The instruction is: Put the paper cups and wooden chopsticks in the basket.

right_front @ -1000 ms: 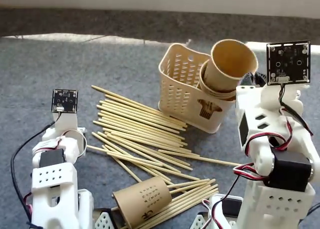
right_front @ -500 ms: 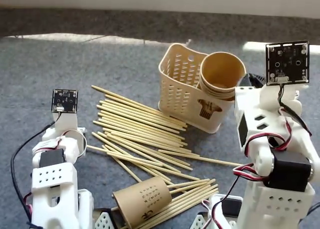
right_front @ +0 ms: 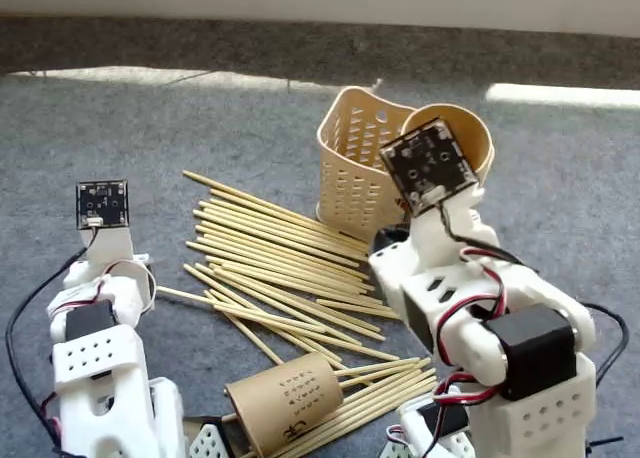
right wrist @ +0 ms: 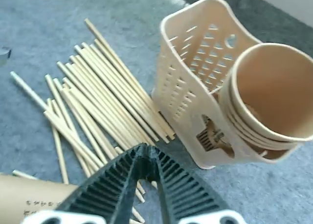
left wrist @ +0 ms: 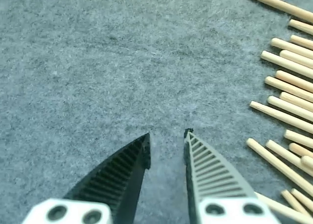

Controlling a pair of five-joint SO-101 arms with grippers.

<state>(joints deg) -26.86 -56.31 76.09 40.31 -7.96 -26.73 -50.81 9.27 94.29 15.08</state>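
A cream slotted basket (right_front: 350,168) stands upright at the back of the grey carpet, with several paper cups (right_front: 482,143) nested in its right end. The right wrist view looks at that basket (right wrist: 195,57) and those cups (right wrist: 274,97) from close by. One more paper cup (right_front: 285,403) lies on its side near the front. Many wooden chopsticks (right_front: 280,253) lie fanned out between the two arms. My right gripper (right wrist: 148,153) is shut and holds nothing, hovering over the chopsticks (right wrist: 98,106) in front of the basket. My left gripper (left wrist: 166,138) is open above bare carpet, beside the chopstick ends (left wrist: 288,87).
A second bundle of chopsticks (right_front: 385,388) lies against the fallen cup, near the base of the right arm (right_front: 480,318). The left arm (right_front: 100,318) stands at the front left. Bare carpet stretches to the left and behind the basket.
The cup that hung tilted over the basket has dropped into the stack. The right arm let go of it and swung left, in front of the basket. The left arm shifted slightly left.
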